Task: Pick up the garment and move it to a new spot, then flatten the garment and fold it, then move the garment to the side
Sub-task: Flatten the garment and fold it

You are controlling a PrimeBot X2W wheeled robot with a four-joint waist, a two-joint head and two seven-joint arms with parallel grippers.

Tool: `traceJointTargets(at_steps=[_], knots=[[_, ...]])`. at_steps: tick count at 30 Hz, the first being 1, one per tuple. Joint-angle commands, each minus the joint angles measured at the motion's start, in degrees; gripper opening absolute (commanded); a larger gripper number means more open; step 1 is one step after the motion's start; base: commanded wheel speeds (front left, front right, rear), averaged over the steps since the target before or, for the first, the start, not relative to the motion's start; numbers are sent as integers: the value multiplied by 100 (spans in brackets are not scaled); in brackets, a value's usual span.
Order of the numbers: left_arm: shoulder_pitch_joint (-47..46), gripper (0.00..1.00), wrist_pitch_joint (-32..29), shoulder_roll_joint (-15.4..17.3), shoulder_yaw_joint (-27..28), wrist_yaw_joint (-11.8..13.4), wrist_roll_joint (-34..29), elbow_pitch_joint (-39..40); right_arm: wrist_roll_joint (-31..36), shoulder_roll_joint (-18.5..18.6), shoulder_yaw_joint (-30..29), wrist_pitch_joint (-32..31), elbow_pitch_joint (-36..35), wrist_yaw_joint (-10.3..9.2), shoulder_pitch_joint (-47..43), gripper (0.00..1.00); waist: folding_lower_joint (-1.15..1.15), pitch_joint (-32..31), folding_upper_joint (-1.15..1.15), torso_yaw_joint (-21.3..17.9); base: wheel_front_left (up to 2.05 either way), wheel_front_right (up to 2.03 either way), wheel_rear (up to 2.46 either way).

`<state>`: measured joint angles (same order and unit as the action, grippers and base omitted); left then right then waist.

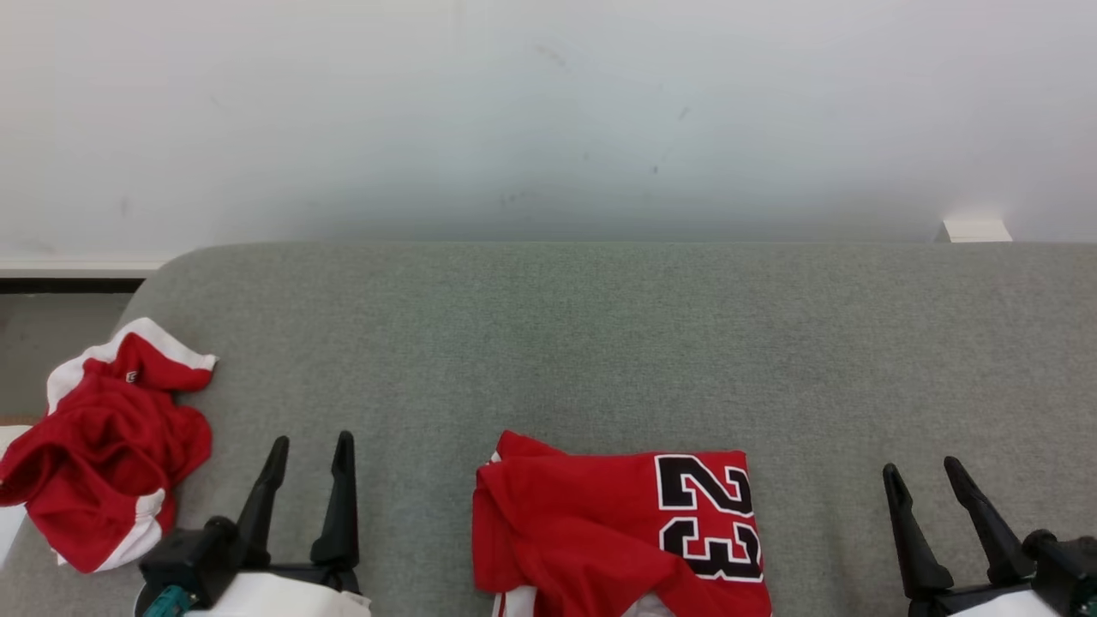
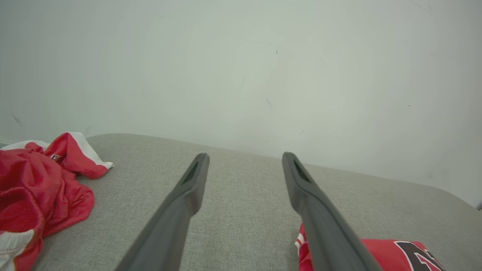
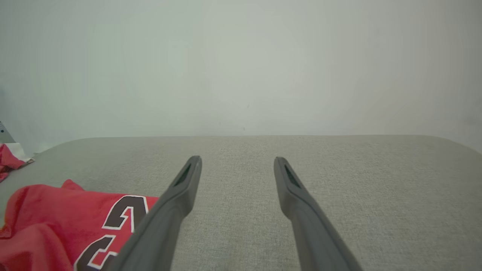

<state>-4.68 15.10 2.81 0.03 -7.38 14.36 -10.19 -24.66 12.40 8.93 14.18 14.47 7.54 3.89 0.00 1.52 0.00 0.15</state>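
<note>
On sofa (image 1: 600,343), folded jersey (image 1: 591,531) between left fingers (image 1: 341,497) and right fingers (image 1: 907,531), both wide apart, empty

Your left gripper (image 1: 313,437) is low at the near edge of the grey cushion (image 1: 600,343), toward its left end. Its two dark fingers (image 2: 180,207) point toward the far edge and lean slightly right. The jaws stand wide apart with nothing between them. Your right gripper (image 1: 921,464) is at the same near edge, toward the right end, fingers leaning a little left, jaws likewise spread and empty. A pale left forearm (image 1: 274,598) and right forearm (image 1: 1003,607) show behind them. The arms are well apart and roughly level.
</note>
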Motion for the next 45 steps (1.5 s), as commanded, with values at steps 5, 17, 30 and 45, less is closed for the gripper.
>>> traceJointTargets(at_steps=[5,17,30,45], knots=[[-94,100,5,20,-44,-14,-9,55,-233,76,304,-396,331,-11,382,100,0,84,0,227,0,0,0],[-113,100,3,20,-164,-14,137,56,-877,200,1090,-1085,663,-11,817,100,0,197,0,880,0,0,0],[-164,100,3,20,-139,-14,174,48,-1278,65,2708,-1453,668,-11,809,0,0,267,0,1298,0,0,0],[-230,100,3,19,-148,-13,226,39,-2031,-124,4263,-1208,1166,-11,1597,0,0,332,0,1506,0,0,0]])
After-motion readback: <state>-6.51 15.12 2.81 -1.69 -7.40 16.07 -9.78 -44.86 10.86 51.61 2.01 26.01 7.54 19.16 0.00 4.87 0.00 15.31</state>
